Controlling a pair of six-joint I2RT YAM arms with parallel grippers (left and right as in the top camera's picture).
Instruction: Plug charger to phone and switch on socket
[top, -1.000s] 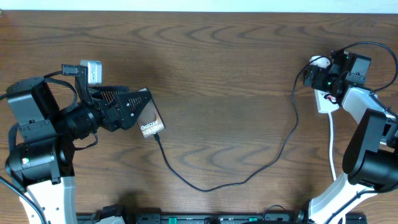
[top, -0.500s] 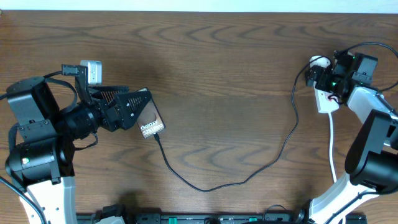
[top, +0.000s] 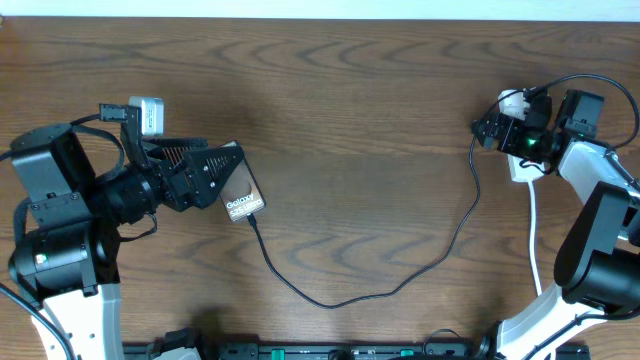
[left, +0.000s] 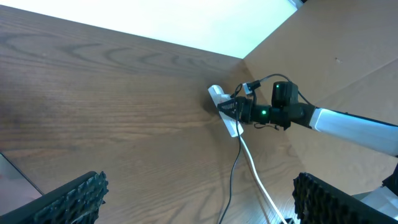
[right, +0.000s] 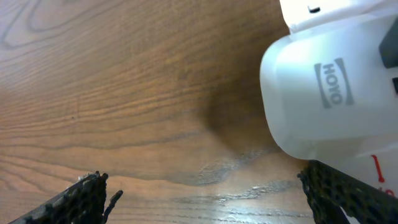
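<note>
**wirenut:** Grippers first. The left gripper (top: 205, 175) is spread as wide as it goes, with nothing between the fingers. It sits over the far half of the phone (top: 245, 203), so only the end with the Galaxy lettering shows. Touching it or floating above? Can't tell.

**benchrat:** Same story with the right gripper (top: 505, 125): jaws wide apart, nothing clamped. It's over the plug end of the socket (top: 527, 168), near the far right corner of the worktop (top: 350, 100). In its wrist view a white plug block (right: 323, 93) marked HOYO fills the top right and is cut off by the frame. The fingertips (right: 84, 199) sit low in both corners. Contact? No idea.

**wirenut:** And the switch?

**benchrat:** Hidden under the arm. Just a bit of red marking peeks out.

**wirenut:** The phone lies in the left half, about midway between the near and far edges. The charger (top: 400, 285) leaves its near end, loops toward the near edge, then climbs to the socket. Whether the tip is seated is too small to make out.

**benchrat:** The worktop is dark brown woodgrain, with a pale strip (top: 300, 8) beyond the far edge. The left wrist view shows a brown panel (left: 336, 56) past the right side. The white cord (top: 533, 230) runs from the socket toward the near edge.
</note>
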